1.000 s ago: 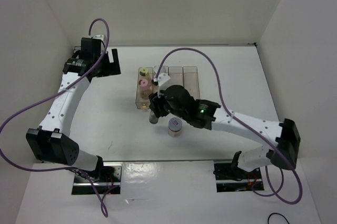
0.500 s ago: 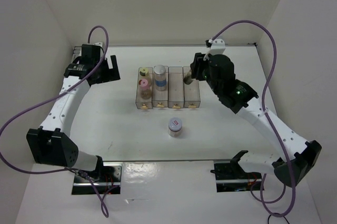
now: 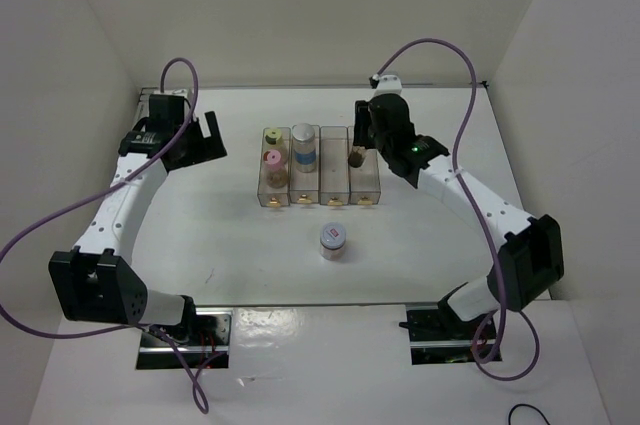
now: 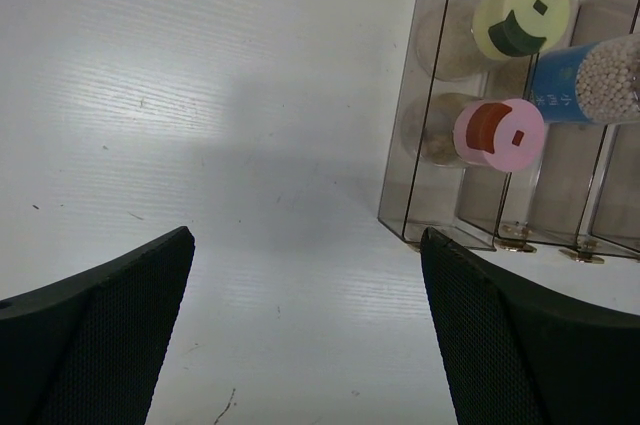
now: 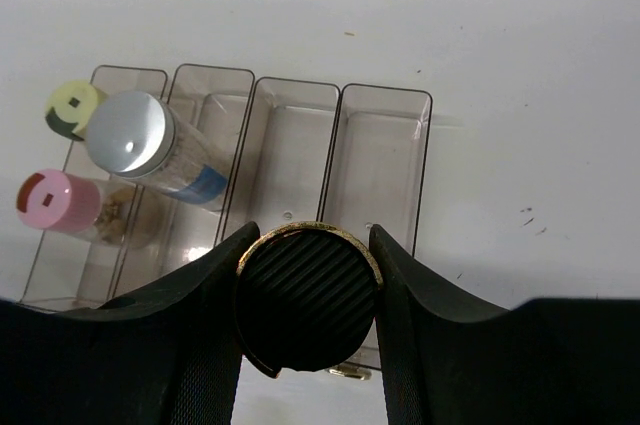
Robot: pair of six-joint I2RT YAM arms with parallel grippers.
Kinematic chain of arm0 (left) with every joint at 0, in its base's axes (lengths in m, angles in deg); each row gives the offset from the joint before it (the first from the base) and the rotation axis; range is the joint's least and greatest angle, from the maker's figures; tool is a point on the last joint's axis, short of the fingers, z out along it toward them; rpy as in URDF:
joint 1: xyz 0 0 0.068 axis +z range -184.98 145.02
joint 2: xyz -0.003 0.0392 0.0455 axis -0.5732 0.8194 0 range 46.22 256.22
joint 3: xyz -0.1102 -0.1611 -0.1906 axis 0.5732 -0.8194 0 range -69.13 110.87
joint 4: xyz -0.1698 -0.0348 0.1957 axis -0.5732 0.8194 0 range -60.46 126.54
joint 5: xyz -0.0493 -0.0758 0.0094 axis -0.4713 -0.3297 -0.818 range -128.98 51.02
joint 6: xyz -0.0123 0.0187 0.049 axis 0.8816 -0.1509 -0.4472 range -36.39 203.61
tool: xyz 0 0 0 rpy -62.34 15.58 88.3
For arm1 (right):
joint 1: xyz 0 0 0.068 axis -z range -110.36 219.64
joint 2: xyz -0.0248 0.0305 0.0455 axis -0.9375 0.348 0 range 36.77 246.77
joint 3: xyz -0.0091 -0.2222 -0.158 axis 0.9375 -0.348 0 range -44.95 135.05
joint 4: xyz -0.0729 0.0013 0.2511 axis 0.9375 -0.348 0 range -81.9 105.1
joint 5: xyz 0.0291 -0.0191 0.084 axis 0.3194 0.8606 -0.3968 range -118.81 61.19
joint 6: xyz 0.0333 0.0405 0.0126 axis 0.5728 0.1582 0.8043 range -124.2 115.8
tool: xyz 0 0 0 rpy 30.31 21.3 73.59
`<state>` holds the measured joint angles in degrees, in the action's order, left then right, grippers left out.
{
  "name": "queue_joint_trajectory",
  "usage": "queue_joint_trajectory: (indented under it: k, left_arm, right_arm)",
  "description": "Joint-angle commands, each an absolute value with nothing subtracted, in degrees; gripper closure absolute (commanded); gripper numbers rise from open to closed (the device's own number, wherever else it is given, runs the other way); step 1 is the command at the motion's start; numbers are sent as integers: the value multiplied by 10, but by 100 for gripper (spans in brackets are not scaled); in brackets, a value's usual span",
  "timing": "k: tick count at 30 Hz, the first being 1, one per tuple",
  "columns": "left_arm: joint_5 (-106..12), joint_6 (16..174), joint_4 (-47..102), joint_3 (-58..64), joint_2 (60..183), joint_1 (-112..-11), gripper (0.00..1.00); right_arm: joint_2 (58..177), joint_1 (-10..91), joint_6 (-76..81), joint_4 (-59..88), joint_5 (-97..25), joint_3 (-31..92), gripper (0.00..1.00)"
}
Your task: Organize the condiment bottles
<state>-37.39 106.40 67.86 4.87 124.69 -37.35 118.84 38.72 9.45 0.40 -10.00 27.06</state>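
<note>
My right gripper (image 3: pixel 355 152) is shut on the dark bottle with the gold band (image 3: pixel 354 158) and holds it above the divide between the two right-hand clear bins. In the right wrist view its ribbed black lid (image 5: pixel 306 307) fills the gap in the gripper (image 5: pixel 308 280). The yellow-green-lid jar (image 3: pixel 271 135) and the pink-lid jar (image 3: pixel 270 157) stand in the leftmost bin. The blue-label jar (image 3: pixel 303 141) stands in the second bin. The silver-grey-lid jar (image 3: pixel 333 238) stands alone on the table in front of the bins. My left gripper (image 3: pixel 205 135) is open and empty, left of the bins.
Four clear bins (image 3: pixel 336 195) stand side by side at the table's middle; the two right ones (image 5: pixel 385 145) hold nothing. White walls close in the left, back and right. The left wrist view shows bare table between its fingers (image 4: pixel 520 335).
My right arm has carried the dark bottle from in front of the bins back and to the right, over the right-hand bins. The left arm barely moved.
</note>
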Motion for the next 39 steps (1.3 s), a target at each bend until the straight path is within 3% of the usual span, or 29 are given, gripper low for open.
queue_joint_trajectory:
  k: [1, 21, 39]
  left_arm:
    - [-390, 1066, 654, 46, 1231, -366, 0]
    - [-411, 1051, 638, 36, 1249, -345, 0]
    - [-428, 1040, 633, 41, 1276, -344, 0]
  right_arm:
    - [1211, 391, 95, 77, -97, 319, 93]
    - [1345, 363, 66, 88, -89, 399, 93]
    - [1411, 358, 56, 133, -70, 387, 93]
